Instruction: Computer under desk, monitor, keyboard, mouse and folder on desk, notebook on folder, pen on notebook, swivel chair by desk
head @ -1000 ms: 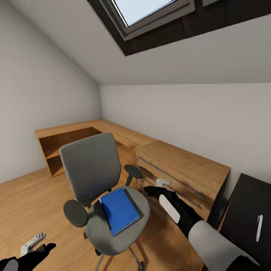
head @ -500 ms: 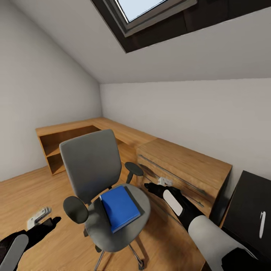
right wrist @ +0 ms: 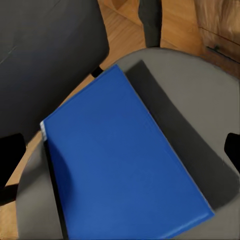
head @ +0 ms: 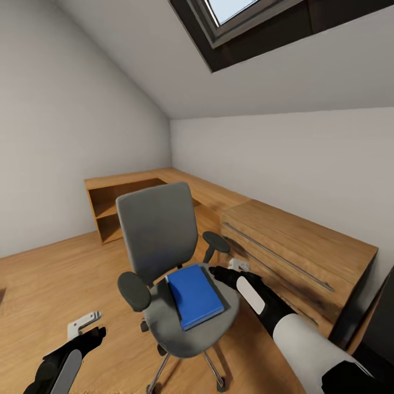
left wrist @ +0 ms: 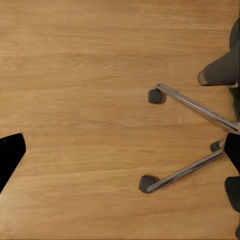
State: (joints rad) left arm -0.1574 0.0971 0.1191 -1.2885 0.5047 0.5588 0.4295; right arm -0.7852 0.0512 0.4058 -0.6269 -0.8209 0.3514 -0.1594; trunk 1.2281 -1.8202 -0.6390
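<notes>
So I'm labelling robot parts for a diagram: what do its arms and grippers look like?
Both arms are black near the wrist. The right arm has a white oval patch, then a pale grey sleeve-like segment. The left gripper and right gripper have pale grey, blocky fingers.

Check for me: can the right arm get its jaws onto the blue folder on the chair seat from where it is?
Probably yes. The right gripper hovers at the seat's edge beside the folder, which lies flat and uncovered on the swivel chair. The armrest sits behind the gripper, not between them.
</notes>
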